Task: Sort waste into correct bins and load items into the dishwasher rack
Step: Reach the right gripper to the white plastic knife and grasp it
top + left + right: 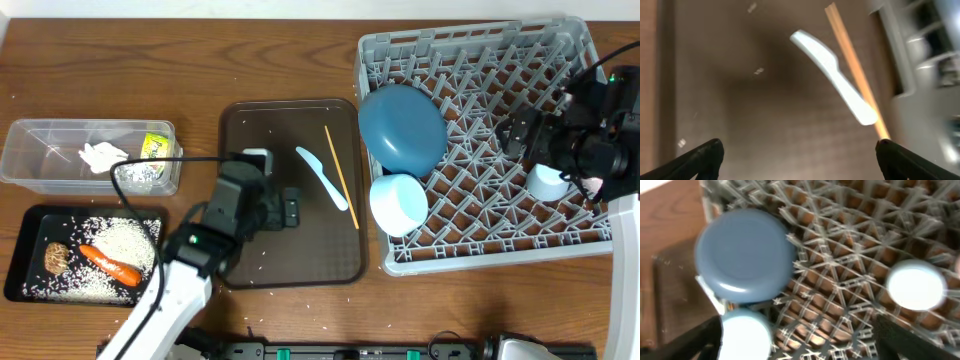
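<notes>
Black fingers spread wide with nothing between them, the left gripper hovers over the dark brown serving tray, where the pale blue knife lies alongside a thin wooden chopstick. The right gripper, jaws likewise parted and empty, hangs above the large grey pegged plastic rack, which holds the round blue plate, pale blue bowl and small light blue cup. Beyond the left arm, the orange carrot lies on white rice in the shallow black tray.
</notes>
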You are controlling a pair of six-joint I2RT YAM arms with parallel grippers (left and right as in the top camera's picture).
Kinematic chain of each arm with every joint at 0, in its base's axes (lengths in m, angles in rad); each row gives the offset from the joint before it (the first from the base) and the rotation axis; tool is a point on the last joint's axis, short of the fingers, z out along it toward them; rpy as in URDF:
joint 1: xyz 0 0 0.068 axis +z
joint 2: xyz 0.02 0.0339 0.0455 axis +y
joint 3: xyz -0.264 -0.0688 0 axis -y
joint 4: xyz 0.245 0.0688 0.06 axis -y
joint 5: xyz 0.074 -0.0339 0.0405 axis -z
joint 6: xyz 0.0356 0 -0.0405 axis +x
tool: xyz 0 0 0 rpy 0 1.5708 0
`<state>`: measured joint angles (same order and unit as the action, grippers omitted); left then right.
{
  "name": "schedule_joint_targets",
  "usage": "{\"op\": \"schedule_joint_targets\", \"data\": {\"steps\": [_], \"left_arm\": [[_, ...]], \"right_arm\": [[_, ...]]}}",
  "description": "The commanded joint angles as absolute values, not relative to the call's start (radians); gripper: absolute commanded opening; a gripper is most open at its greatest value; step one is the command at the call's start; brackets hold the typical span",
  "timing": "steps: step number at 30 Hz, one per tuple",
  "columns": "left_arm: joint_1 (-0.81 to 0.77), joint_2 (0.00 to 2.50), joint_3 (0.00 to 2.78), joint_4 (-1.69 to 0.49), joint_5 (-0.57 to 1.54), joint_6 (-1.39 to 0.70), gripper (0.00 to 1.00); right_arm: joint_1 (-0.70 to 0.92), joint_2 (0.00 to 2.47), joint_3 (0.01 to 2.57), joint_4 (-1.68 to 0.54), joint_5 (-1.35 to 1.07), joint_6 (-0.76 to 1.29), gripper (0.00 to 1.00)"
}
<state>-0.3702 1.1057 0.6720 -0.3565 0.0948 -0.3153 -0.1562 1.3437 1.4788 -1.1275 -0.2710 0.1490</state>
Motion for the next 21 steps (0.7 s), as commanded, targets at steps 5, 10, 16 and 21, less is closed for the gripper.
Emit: {"op": "schedule_joint_targets", "data": {"steps": [5,10,16,21], "left_arm": [[-0.237,1.131,0.752,-0.476,0.124,-0.324,0.98],[-0.128,1.132,0.881,-0.686,0.123,-0.326,0.98],[-0.010,1.131,1.016,-0.872,0.123,-0.325,0.98],[0.066,1.130,1.053,-0.959,0.119,-0.322,0.98]], "right_arm": [[0.111,1.356,1.483,-1.029,-0.475,0.035,0.79],[0.401,1.427,1.483,-0.859,-0.437,-0.062,0.81],[0.656,1.639,1.483,-0.704,-0.079,0.021,0.80],[0.710,1.847,1.483,-0.643,0.041,0.068,0.73]]}}
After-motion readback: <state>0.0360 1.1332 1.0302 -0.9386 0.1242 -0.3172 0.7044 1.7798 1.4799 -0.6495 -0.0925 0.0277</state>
